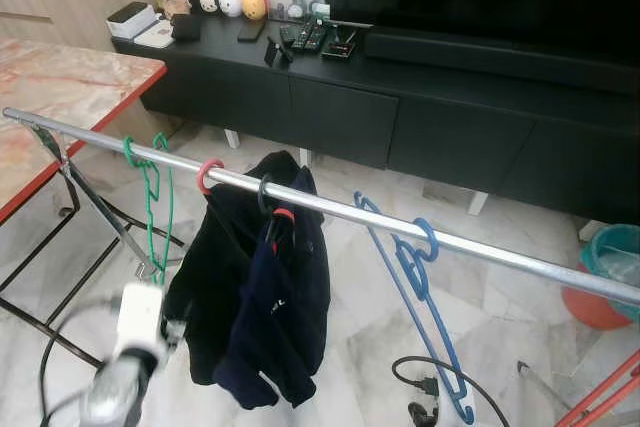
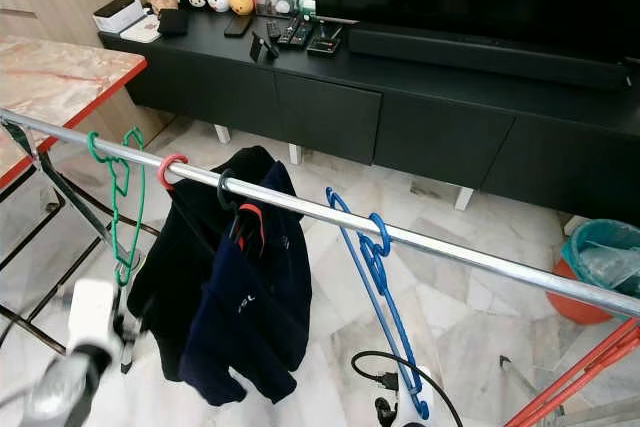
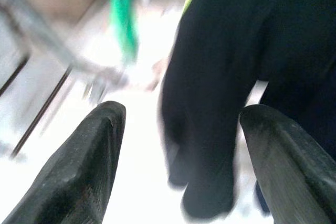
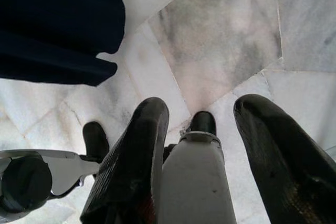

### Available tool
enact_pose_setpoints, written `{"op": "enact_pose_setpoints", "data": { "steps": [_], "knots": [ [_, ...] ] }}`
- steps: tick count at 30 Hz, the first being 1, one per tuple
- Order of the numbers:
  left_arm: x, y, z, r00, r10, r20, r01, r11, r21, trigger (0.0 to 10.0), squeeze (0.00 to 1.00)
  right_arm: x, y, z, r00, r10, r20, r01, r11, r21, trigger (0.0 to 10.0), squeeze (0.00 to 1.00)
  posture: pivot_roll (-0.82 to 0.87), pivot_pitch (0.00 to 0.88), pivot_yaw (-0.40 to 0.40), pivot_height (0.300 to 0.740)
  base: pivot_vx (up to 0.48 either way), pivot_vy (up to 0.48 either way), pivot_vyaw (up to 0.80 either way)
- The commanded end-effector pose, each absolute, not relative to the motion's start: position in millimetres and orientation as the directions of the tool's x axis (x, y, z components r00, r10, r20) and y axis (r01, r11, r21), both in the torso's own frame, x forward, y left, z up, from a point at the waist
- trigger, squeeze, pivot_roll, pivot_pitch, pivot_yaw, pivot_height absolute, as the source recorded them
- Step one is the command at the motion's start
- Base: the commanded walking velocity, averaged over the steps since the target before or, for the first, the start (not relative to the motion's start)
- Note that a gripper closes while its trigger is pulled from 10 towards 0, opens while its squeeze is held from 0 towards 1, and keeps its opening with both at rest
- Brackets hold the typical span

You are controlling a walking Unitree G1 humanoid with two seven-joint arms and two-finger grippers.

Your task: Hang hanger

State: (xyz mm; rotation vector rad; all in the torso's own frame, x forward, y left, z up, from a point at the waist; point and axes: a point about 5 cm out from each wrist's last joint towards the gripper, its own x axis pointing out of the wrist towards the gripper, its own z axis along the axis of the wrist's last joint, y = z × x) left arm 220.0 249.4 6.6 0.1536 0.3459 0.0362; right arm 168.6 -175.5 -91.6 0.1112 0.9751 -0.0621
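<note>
A steel rail (image 1: 340, 209) runs across the view from left to right. On it hang an empty green hanger (image 1: 152, 182), a pink-hooked hanger (image 1: 208, 173) with a black garment (image 1: 225, 267), a navy garment (image 1: 285, 317) on a black hook, and an empty blue hanger (image 1: 415, 277). My left gripper (image 3: 181, 114) is low at the left, below the green hanger and beside the black garment; it is open and holds nothing. The left arm (image 1: 125, 357) looks blurred. My right gripper (image 4: 202, 114) points down at the marble floor, open and empty.
A black TV console (image 1: 400, 97) with a large TV stands behind the rail. A marble-top table (image 1: 60, 97) is at the left. A teal bin (image 1: 615, 257) and red rack legs (image 1: 610, 397) are at the right. A black cable (image 1: 420, 377) loops from my right gripper.
</note>
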Motion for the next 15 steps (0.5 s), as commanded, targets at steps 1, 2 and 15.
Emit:
{"op": "enact_pose_setpoints", "data": {
  "steps": [1,2,15],
  "knots": [
    [213.5,257.6,-4.1,0.905,0.119,-0.408,-0.045,0.981,0.187,10.0,0.00,165.7,-173.2,-93.2,0.549,-0.002,-0.836,0.116,0.991,0.074,10.0,0.00,-0.04,0.048,0.062,0.740,0.000,0.000,0.00],
    [212.0,258.6,-8.0,0.895,0.127,-0.427,-0.052,0.982,0.183,10.0,0.00,165.7,-173.0,-93.3,0.548,-0.002,-0.836,0.115,0.991,0.073,10.0,0.00,-0.04,0.047,0.062,0.740,0.000,0.000,0.00],
    [216.4,225.5,-52.3,0.731,0.039,-0.681,-0.006,0.999,0.050,10.0,0.00,162.7,-173.9,-94.9,0.527,-0.044,-0.849,0.168,0.984,0.054,10.0,0.00,-0.06,0.015,0.052,0.740,0.000,0.000,0.00]
  ]
}}
